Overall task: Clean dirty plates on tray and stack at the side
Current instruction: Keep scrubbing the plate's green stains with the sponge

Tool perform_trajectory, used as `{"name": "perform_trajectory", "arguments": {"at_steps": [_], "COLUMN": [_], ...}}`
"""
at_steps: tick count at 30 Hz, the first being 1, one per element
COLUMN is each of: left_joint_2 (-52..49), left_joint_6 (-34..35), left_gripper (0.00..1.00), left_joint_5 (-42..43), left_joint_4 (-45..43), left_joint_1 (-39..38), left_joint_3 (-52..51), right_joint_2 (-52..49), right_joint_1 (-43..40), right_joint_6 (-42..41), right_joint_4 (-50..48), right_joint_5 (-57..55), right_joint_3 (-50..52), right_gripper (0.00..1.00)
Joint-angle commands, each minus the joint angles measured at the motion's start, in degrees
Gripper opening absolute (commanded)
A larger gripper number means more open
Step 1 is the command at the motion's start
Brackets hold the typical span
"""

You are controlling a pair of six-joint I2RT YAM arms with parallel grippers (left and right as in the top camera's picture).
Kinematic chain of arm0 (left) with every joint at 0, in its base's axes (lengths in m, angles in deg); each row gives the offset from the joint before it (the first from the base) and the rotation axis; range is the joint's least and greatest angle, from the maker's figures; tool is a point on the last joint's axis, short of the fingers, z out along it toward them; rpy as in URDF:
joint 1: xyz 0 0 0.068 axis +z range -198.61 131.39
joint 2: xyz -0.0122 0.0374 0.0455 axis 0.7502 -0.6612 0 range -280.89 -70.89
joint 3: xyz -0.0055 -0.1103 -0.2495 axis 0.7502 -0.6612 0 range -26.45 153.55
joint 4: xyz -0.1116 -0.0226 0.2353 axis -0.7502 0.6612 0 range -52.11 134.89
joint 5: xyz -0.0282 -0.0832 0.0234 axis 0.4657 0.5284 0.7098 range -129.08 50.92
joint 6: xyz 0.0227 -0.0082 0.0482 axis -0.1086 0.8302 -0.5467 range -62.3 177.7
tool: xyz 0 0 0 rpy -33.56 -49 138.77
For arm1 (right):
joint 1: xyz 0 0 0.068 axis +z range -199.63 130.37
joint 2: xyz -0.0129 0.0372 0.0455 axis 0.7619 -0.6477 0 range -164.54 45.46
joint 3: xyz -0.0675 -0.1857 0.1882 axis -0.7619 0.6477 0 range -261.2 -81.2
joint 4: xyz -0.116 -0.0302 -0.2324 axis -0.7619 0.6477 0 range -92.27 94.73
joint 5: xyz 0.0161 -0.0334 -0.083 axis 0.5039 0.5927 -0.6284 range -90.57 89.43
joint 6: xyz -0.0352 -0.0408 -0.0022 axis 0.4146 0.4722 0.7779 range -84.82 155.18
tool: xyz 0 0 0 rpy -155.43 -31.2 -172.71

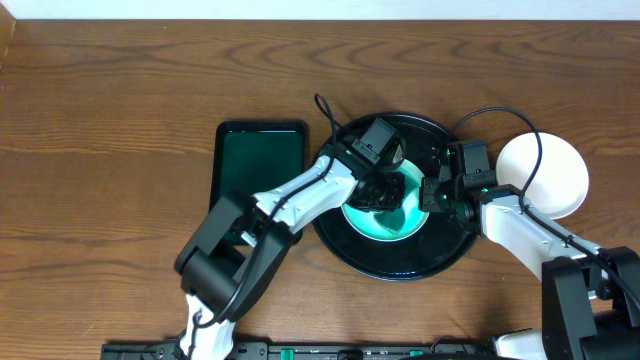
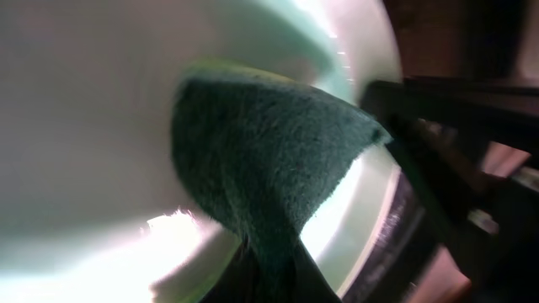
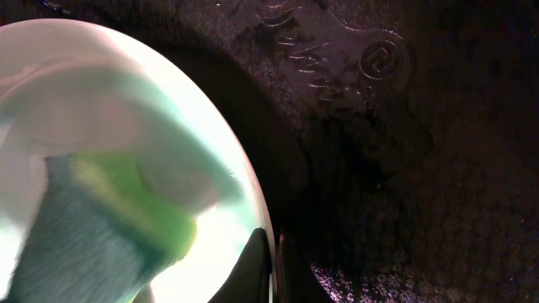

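Observation:
A pale mint plate (image 1: 388, 217) lies on the round black tray (image 1: 400, 265). My left gripper (image 1: 378, 190) is shut on a dark green scrub pad (image 2: 261, 168) and presses it onto the plate (image 2: 76, 126). My right gripper (image 1: 435, 195) is shut on the plate's right rim (image 3: 263, 227), one finger inside and one outside. In the right wrist view the pad (image 3: 93, 227) shows on the plate with its yellow-green sponge side. A clean white plate (image 1: 545, 175) rests on the table to the right of the tray.
A rectangular dark green tray (image 1: 260, 165) lies left of the black tray. The black tray's textured floor (image 3: 404, 126) fills the right part of the right wrist view. Cables run over the tray's far rim.

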Motion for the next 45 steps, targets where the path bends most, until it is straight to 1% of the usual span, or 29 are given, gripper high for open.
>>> {"name": "perform_trajectory", "arguments": {"at_steps": [1, 5, 11, 14, 21, 25, 27, 29, 34, 37, 40, 45], "left_joint_2": [7.9, 11.3, 10.0, 7.9, 2.3, -0.5, -1.1, -1.1, -1.1, -0.9, 0.3, 6.1], "left_joint_6": [-1.0, -0.9, -0.9, -0.9, 0.0, 0.2, 0.2, 0.1, 0.1, 0.1, -0.3, -1.1], "left_gripper": [0.07, 0.07, 0.07, 0.07, 0.08, 0.07, 0.08, 0.07, 0.07, 0.07, 0.07, 0.08], "left_joint_5": [-2.1, -11.1, -19.7, -21.3, -21.2, -17.6, -11.4, -7.4, -0.2, 2.0, 2.0, 1.8], "left_joint_4": [0.1, 1.8, 6.2, 6.7, 6.4, 6.5, 6.2, 5.3, 2.1, 0.8, 0.9, 1.3], "left_joint_1": [0.5, 0.6, 0.5, 0.5, 0.5, 0.3, -0.1, -0.3, -1.2, -1.3, -0.7, 2.3], "left_joint_3": [0.0, 0.0, -0.2, -0.2, -0.2, -0.2, -0.2, -0.2, -0.2, 0.0, 0.2, 0.2], "right_joint_2": [-0.3, -0.3, -0.3, -0.3, -0.3, -0.3, -0.3, -0.3, -0.3, -0.3, -0.3, -0.3], "right_joint_1": [0.6, 0.6, 0.6, 0.6, 0.6, 0.6, 0.6, 0.6, 0.6, 0.6, 0.6, 0.6], "right_joint_6": [0.1, 0.1, 0.1, 0.1, 0.1, 0.1, 0.1, 0.1, 0.1, 0.1, 0.1, 0.1], "right_joint_4": [0.3, 0.3, 0.3, 0.3, 0.3, 0.3, 0.3, 0.3, 0.3, 0.3, 0.3, 0.3], "right_joint_5": [3.3, 3.3, 3.3, 3.3, 3.3, 3.3, 3.3, 3.3, 3.3, 3.3, 3.3, 3.3], "right_joint_3": [0.1, 0.1, 0.1, 0.1, 0.1, 0.1, 0.1, 0.1, 0.1, 0.1, 0.1, 0.1], "right_gripper": [0.01, 0.01, 0.01, 0.01, 0.01, 0.01, 0.01, 0.01, 0.01, 0.01, 0.01, 0.01]}}
